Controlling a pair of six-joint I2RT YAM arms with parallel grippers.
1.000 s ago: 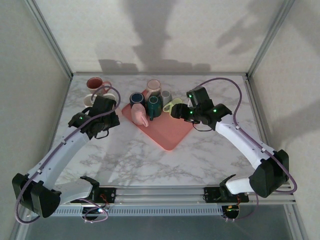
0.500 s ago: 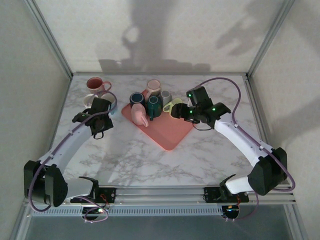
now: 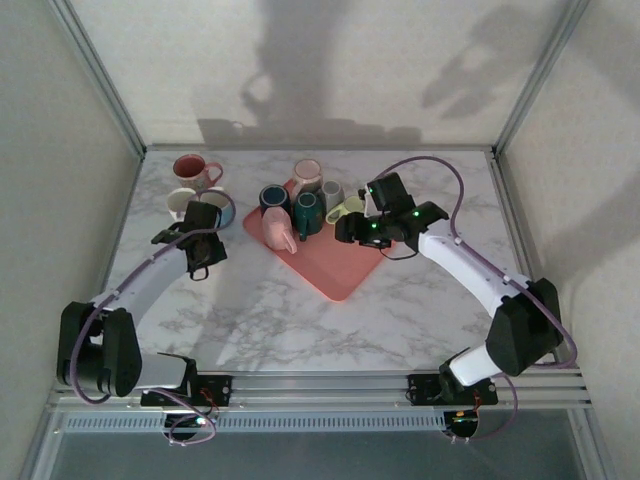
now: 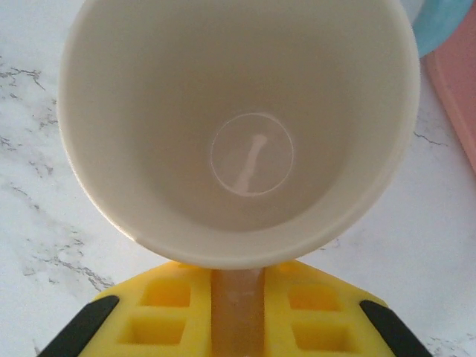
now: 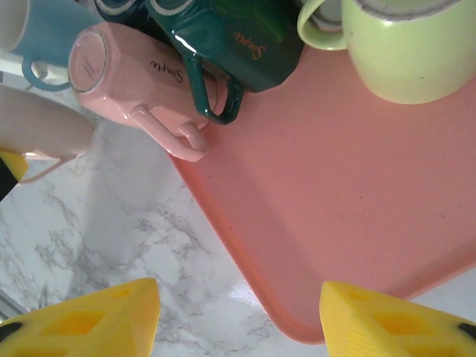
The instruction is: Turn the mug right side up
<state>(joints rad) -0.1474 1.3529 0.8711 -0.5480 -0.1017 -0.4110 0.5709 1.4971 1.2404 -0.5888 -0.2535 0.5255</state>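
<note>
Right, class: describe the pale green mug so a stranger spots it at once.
Find the pink tray on the marble table. On its far right edge, beside a grey mug, sits the pale green mug: the only yellow-green one among pink and dark neighbours.

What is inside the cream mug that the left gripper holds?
Nothing: the cream mug is empty, its bare bottom showing a faint ring. The table directly beneath it is bare.

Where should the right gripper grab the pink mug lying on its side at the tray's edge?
Probably its handle, from above: the pink mug lies on its side with the handle sticking out flat near the edge of the tray. The dark green mug crowds its mouth end.
</note>
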